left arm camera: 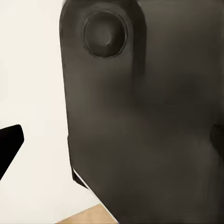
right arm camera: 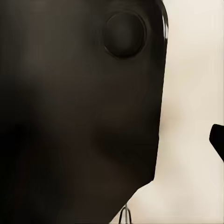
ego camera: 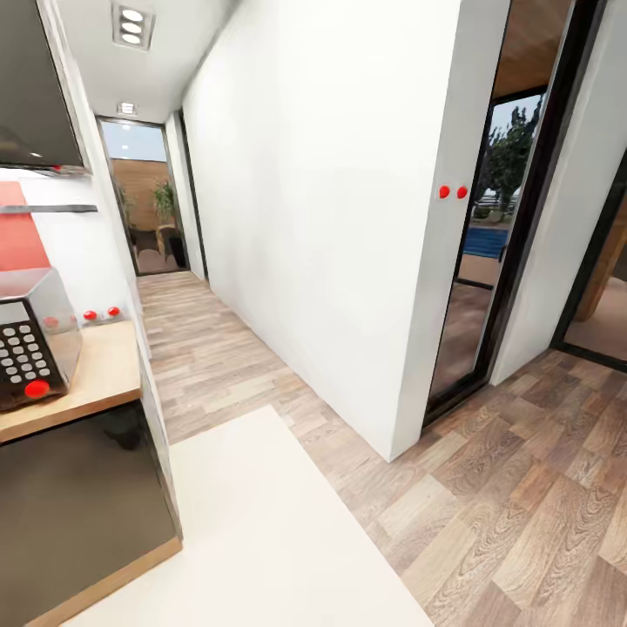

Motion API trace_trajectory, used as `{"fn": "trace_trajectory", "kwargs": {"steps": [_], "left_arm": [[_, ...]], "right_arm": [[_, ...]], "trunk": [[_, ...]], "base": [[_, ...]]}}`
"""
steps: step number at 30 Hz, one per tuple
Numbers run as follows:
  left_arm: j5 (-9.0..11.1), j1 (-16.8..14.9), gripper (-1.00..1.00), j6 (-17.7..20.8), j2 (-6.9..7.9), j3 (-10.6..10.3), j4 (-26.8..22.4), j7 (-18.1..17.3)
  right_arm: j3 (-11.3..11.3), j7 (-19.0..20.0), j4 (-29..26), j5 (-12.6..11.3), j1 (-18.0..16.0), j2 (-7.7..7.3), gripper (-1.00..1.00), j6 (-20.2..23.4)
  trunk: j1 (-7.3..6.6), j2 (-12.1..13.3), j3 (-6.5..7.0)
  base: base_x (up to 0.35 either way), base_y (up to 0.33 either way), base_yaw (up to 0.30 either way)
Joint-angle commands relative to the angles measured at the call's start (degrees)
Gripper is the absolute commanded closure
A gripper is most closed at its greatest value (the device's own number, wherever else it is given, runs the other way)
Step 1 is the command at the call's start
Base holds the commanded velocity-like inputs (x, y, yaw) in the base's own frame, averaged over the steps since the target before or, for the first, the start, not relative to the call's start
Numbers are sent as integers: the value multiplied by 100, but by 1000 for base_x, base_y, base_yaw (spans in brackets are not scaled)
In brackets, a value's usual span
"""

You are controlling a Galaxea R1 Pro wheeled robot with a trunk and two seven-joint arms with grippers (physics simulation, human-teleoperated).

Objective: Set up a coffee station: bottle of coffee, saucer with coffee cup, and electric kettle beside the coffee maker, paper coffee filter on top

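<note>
1. Head view: I am looking down a corridor of wood-plank floor [ego camera: 522,522], with a white rug [ego camera: 252,540] in the lower middle of the frame and a white wall [ego camera: 322,200] running through the centre. At the far left edge sits the end of the kitchen countertop [ego camera: 104,366], the table for this job, carrying a silver appliance with a keypad [ego camera: 26,348]. Above it, at the upper left, the kitchen shelf [ego camera: 52,209] crosses a patch of red backsplash [ego camera: 17,239].

2. Left wrist view: a dark robot body panel [left arm camera: 149,116] takes up most of the frame. A black finger tip [left arm camera: 9,140] juts in at the left edge. I cannot tell whether the left tool is apart or together.

3. Right wrist view: another dark panel [right arm camera: 79,116] against pale floor, a black tip [right arm camera: 218,140] at the right edge. The right tool's state is likewise unclear to me.

4. Progress, as I judge it: I can confirm no station item as placed, so every step still has to be checked or done.
</note>
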Motion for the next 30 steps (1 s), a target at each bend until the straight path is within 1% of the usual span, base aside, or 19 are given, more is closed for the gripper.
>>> {"fn": "trace_trajectory", "kwargs": {"steps": [1, 5, 10, 17, 23, 25, 27, 28, 29, 30], "left_arm": [[-32, 10, -100, 33, -31, -25, 14, 12], [-28, 8, -100, 38, -29, -29, 41, -13], [-24, 8, -100, 0, -27, -41, 37, -17], [-34, 8, -100, -172, 36, -60, -141, -26], [-43, -4, -100, -365, 71, -61, -306, -19], [-44, -32, -100, -429, 101, -61, -312, -18], [-30, -99, -100, -493, 166, -52, -377, -10], [-28, -248, -100, -566, 270, -49, -509, -9], [-27, -382, -100, -562, 284, -45, -786, -9], [-23, -419, -100, -564, 281, -44, -868, -9]], "right_arm": [[16, 8, -33, 8, -27, 33, -100, -33], [10, 9, -161, 11, -27, 162, -100, -66], [-2, 6, -267, 16, -27, 320, -100, -227], [1, -25, -454, 25, -27, 303, -100, -452], [-1, -28, -629, 24, -27, 204, -100, -644], [0, -30, -693, 26, -27, 186, -100, -709], [-19, -35, -758, 22, -27, 121, -100, -773], [-27, -35, -1862, 20, -27, -54, -100, -1292], [-33, -35, -2219, 18, -35, -155, -100, -1587], [-34, -35, -2313, 18, -39, -166, -100, -1644]], "trunk": [[0, -1, -3], [0, -1, -3], [0, -1, -3], [0, -1, -3], [0, -1, -3], [0, -1, -3], [0, -1, -3], [0, -1, -3], [0, -1, -3], [0, -1, -3]], "base": [[0, 0, 0], [0, 0, 0], [0, 0, 0], [0, 0, 0], [0, 0, 0], [0, 0, 0], [0, 0, 0], [0, 0, 0], [0, 0, 0], [0, 0, 0]]}}
